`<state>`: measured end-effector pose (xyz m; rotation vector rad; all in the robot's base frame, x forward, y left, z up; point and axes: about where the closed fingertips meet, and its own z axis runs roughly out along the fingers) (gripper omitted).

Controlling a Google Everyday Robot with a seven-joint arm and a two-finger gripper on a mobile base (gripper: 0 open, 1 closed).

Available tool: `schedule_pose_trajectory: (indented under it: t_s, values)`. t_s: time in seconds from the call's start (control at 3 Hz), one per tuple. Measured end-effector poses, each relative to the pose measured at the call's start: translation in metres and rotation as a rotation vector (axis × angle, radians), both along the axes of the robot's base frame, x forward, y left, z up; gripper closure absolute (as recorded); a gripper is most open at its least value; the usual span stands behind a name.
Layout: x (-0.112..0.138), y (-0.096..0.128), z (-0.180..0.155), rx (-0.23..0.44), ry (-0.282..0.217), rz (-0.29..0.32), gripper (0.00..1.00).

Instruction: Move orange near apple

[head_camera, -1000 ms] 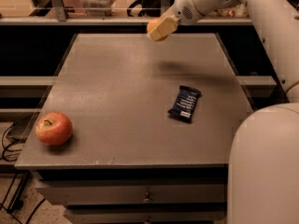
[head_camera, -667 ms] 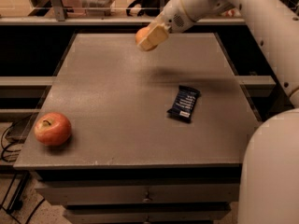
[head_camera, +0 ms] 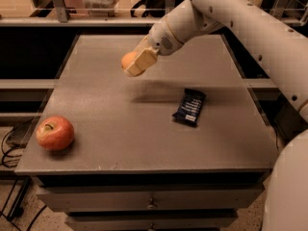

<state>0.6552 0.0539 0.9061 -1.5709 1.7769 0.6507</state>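
The two-finger gripper at the end of the white, rounded robot arm is held in the air above the far middle part of the flat grey table top. Its cream-coloured fingers are closed on a small, round, smooth-skinned orange, of which only the left part is seen past the near finger. The orange is thus held clear of the table and is touched by nothing but the gripper. A soft shadow is cast on the surface below and slightly to the right of it.

A round red apple with yellowish patches and a short brown stem is set upright on the table near the front left corner. The apple and the orange are well apart: the apple is placed at the front left, while the orange is held toward the back and to the right of it.

A flat black snack packet with pale print is laid slightly tilted on the right half of the table, below and to the right of the gripper, apart from both fruits.

The arm is seen reaching in from the upper right. Grey drawer fronts are seen beneath the table top, and dark cables on the floor at the left.
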Motion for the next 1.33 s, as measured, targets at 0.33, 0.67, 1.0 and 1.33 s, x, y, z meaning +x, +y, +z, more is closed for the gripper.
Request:
schedule_pose_trajectory:
  t_s: [0.33,0.67,1.0,1.33]
  values:
    - [0.001,0.000,0.001,0.001,-0.002,0.000,1.00]
    - [-0.010,0.021,-0.009,-0.005,0.028,0.063,1.00]
    - [-0.038,0.052,-0.023,0.031,0.070,0.150,1.00]
    - [-0.075,0.083,-0.033,0.072,0.114,0.224,0.83]
